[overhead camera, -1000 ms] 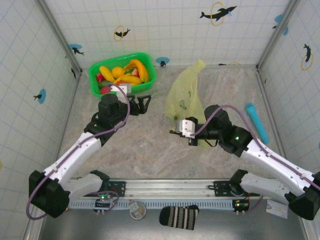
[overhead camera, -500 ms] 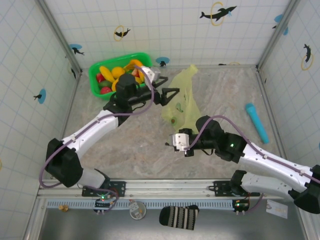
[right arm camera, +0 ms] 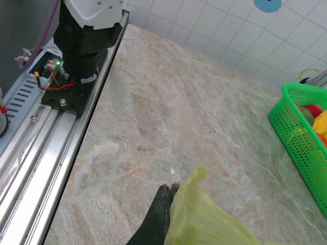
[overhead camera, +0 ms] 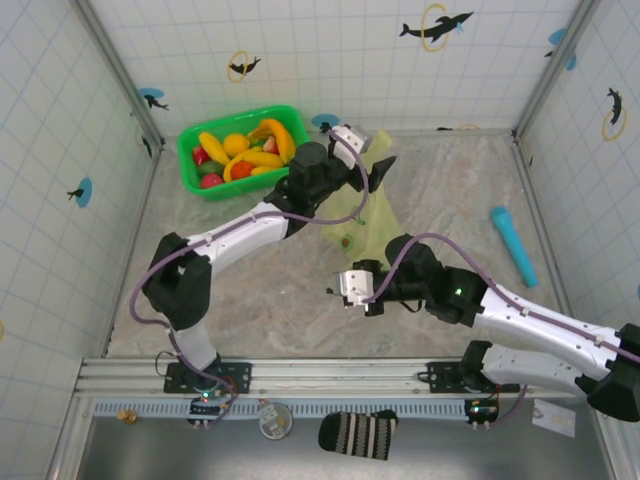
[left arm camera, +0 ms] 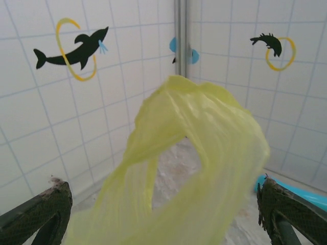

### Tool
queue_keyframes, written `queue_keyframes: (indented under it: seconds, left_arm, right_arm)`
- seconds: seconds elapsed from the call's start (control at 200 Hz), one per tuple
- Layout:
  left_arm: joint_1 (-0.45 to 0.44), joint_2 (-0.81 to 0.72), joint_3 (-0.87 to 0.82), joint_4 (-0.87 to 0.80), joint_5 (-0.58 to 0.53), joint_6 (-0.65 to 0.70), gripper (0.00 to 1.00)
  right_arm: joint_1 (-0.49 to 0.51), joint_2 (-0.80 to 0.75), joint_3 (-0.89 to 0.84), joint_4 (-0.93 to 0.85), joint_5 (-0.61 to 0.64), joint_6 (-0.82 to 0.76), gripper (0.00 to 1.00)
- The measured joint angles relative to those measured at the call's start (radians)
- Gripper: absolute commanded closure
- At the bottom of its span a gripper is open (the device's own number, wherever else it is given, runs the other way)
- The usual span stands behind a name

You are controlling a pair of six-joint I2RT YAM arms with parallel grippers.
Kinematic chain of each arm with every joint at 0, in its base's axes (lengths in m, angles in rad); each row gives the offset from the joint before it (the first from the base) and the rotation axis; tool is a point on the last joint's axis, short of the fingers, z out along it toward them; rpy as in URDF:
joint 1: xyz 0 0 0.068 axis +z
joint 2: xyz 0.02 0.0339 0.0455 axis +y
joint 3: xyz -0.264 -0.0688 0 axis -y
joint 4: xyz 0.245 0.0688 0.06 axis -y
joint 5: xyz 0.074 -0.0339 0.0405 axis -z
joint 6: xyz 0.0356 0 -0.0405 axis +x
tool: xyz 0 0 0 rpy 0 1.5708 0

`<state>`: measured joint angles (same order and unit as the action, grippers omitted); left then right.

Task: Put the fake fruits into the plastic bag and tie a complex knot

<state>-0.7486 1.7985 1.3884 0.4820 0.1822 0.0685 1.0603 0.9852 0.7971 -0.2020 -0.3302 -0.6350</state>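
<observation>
Moved: the left arm (overhead camera: 235, 228) has swung from the green basket (overhead camera: 190, 160) across to the plastic bag (overhead camera: 368, 215); the bag's top has shifted slightly.
Plastic bag: held up over the desk (overhead camera: 250, 270), centre, between both tools; its mouth is not spread.
Fake fruits (overhead camera: 243, 150): piled in the basket, far left.
Left tool (left arm camera: 163, 204): jaws wide, handle loop (left arm camera: 204, 117) between them, ungripped.
Right tool (right arm camera: 166, 204): pinched on the bag's lower edge.
Risk: closing on one thin layer may let the film slip or tear; pulling against the right tool could drag the bag flat.
</observation>
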Motion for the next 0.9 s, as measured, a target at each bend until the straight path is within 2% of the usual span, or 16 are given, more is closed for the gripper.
queue_keyframes:
  seconds: [0.04,0.115,0.175,0.35,0.445,0.55,0.716,0.786,0.901]
  left_arm:
    - [-0.003,0.027,0.028,0.009,-0.011,0.011,0.36]
    - [-0.003,0.067,0.065,0.030,-0.034,0.014,0.75]
    - [-0.003,0.077,0.068,0.049,-0.050,0.015,1.00]
    - [-0.003,0.057,0.054,0.091,-0.065,0.041,1.00]
    - [-0.003,0.002,0.012,0.105,-0.075,0.056,1.00]
    - [-0.001,-0.078,-0.008,0.102,-0.101,0.071,1.00]
    - [0.030,-0.267,-0.092,0.140,-0.192,0.076,1.00]
    - [0.052,-0.371,-0.180,0.180,-0.221,0.064,1.00]
    - [0.063,-0.521,-0.326,0.213,-0.230,0.034,1.00]
  right_arm:
    - [0.003,0.000,0.000,0.000,0.003,0.000,1.00]
    - [0.007,-0.001,0.000,-0.001,0.013,0.003,1.00]
    - [0.007,-0.003,0.000,-0.002,0.023,0.004,1.00]
    - [0.000,-0.045,0.000,-0.014,0.082,0.008,1.00]
    - [-0.041,-0.084,0.000,-0.010,0.121,0.009,1.00]
    - [-0.155,-0.107,0.001,0.022,0.150,0.029,1.00]
    - [-0.431,-0.100,0.049,0.138,0.168,0.162,1.00]
    - [-0.472,-0.111,0.052,0.222,0.162,0.204,1.00]
    - [-0.477,-0.156,0.030,0.318,0.127,0.254,1.00]
